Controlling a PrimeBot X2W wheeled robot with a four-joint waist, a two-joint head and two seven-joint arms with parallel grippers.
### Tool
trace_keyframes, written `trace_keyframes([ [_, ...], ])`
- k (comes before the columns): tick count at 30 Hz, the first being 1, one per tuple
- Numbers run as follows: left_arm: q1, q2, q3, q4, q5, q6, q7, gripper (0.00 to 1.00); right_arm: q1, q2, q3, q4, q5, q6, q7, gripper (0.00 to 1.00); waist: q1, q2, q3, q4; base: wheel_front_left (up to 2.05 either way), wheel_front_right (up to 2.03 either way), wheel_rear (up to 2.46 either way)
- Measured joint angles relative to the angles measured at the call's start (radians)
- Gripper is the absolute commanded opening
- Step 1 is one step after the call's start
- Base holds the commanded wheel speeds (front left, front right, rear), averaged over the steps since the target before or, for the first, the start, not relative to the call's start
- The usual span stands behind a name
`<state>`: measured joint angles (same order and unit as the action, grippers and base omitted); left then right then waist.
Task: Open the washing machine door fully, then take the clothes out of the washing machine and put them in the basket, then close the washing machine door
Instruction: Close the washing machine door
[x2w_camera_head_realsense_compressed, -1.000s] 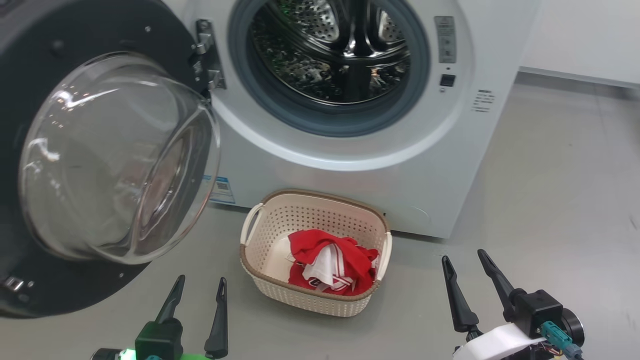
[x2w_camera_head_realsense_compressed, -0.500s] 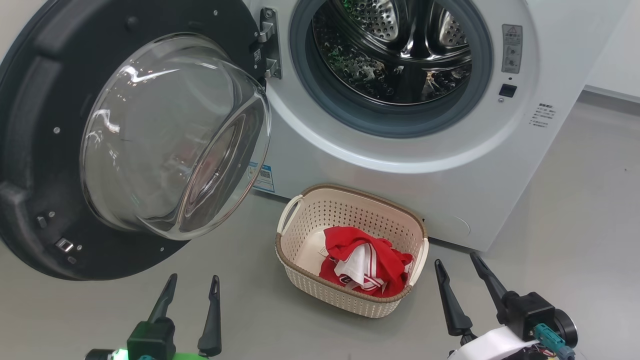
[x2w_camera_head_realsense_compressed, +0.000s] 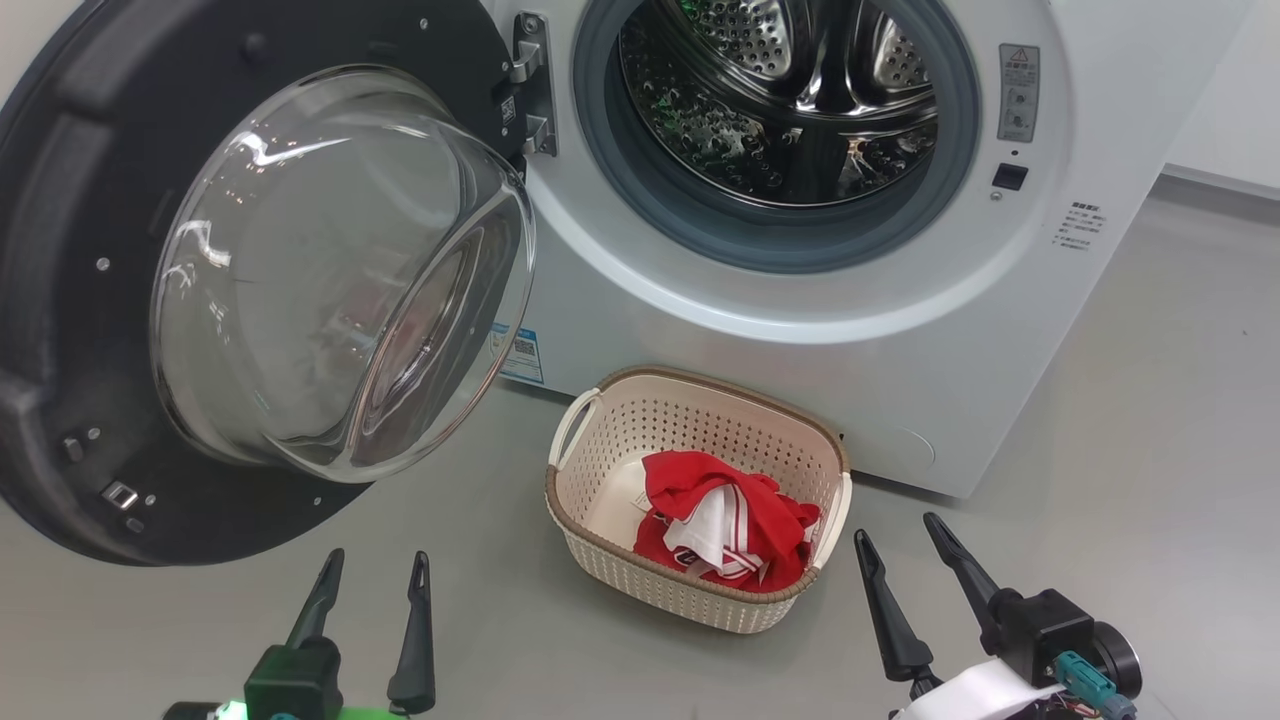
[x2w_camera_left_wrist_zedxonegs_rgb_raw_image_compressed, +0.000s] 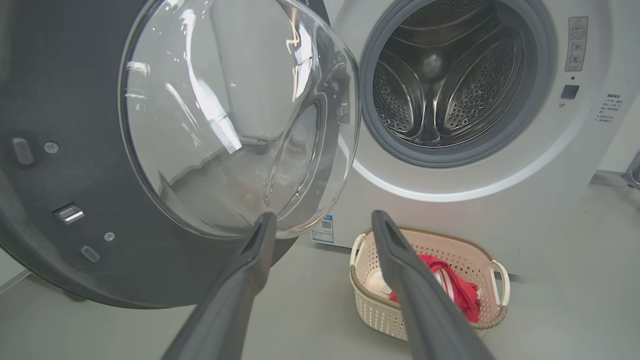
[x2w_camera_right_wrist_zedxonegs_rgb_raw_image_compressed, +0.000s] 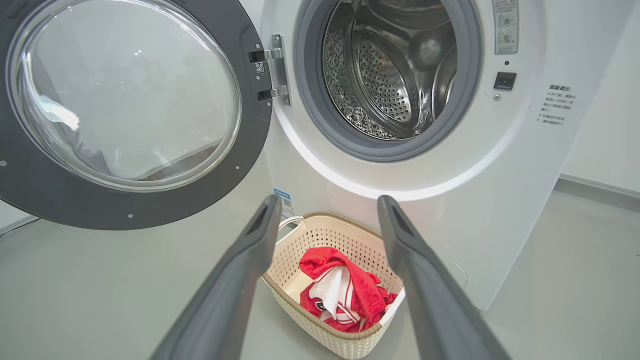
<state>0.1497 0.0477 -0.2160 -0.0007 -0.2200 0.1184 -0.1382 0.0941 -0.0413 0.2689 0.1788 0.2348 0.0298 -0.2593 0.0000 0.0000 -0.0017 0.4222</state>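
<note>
The washing machine door (x2w_camera_head_realsense_compressed: 290, 280) hangs wide open to the left of the white washing machine (x2w_camera_head_realsense_compressed: 870, 330), its glass bowl bulging toward me. Bare steel shows inside the drum (x2w_camera_head_realsense_compressed: 790, 100). The cream basket (x2w_camera_head_realsense_compressed: 600, 470) sits on the floor in front of the machine with the red and white clothes (x2w_camera_head_realsense_compressed: 725, 520) inside it. My left gripper (x2w_camera_head_realsense_compressed: 375, 575) is open, low and below the door. On the basket's right, my right gripper (x2w_camera_head_realsense_compressed: 895, 535) is open too. The left wrist view has the door (x2w_camera_left_wrist_zedxonegs_rgb_raw_image_compressed: 65, 150) close ahead; the right wrist view looks down on the basket (x2w_camera_right_wrist_zedxonegs_rgb_raw_image_compressed: 305, 240) and clothes (x2w_camera_right_wrist_zedxonegs_rgb_raw_image_compressed: 345, 290).
Grey floor (x2w_camera_head_realsense_compressed: 1150, 420) stretches right of the machine toward a white wall (x2w_camera_head_realsense_compressed: 1225, 90). The open door overhangs the floor at the left, close to my left arm. A blue label (x2w_camera_head_realsense_compressed: 520, 355) is on the machine's lower front.
The head view has swung so the door and basket sit further right in it than a second ago. Both grippers stay open and low; the clothes and basket lie as before.
</note>
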Motion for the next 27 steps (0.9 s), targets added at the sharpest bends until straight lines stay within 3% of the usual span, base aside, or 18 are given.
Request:
trace_keyframes([
  [4, 0.0, 0.0, -0.01, 0.002, 0.0, 0.0, 0.0, 1.0, 0.0, 0.0, -0.002, 0.001, 0.0, 0.0, 0.0, 1.0, 0.0, 0.0, -0.002, -0.006, 0.0, 0.0, 0.0],
  [5, 0.0, 0.0, -0.01, 0.002, -0.001, 0.0, 0.0, 0.9, 0.0, 0.0, -0.002, 0.002, 0.0, 0.0, 0.0, 1.0, 0.0, 0.0, -0.002, -0.006, 0.0, 0.0, 0.0],
  [8, 0.0, 0.0, -0.01, 0.002, -0.009, 0.0, 0.001, 0.0, 0.0, 0.0, -0.003, 0.002, 0.0, 0.0, 0.0, 1.0, 0.0, 0.0, -0.004, -0.008, 0.0, 0.0, 0.0],
  [20, 0.0, 0.0, -0.025, -0.015, -0.113, 0.0, -0.008, 0.0, 0.0, 0.0, 0.0, 0.004, 0.0, 0.0, 0.0, 1.0, 0.0, 0.0, -0.009, -0.006, 0.0, 0.0, 0.0],
  [23, 0.0, 0.0, -0.027, -0.05, -0.248, 0.0, -0.024, 0.0, 0.0, 0.0, 0.002, 0.004, 0.0, 0.0, 0.0, 1.0, 0.0, 0.0, -0.008, -0.006, 0.0, 0.0, 0.0],
  [27, -0.002, 0.0, -0.029, -0.116, -0.509, -0.013, -0.049, 0.0, -0.002, 0.0, 0.002, 0.004, 0.0, 0.0, 0.0, 1.0, 0.0, 0.0, -0.004, -0.005, 0.0, 0.0, 0.0],
])
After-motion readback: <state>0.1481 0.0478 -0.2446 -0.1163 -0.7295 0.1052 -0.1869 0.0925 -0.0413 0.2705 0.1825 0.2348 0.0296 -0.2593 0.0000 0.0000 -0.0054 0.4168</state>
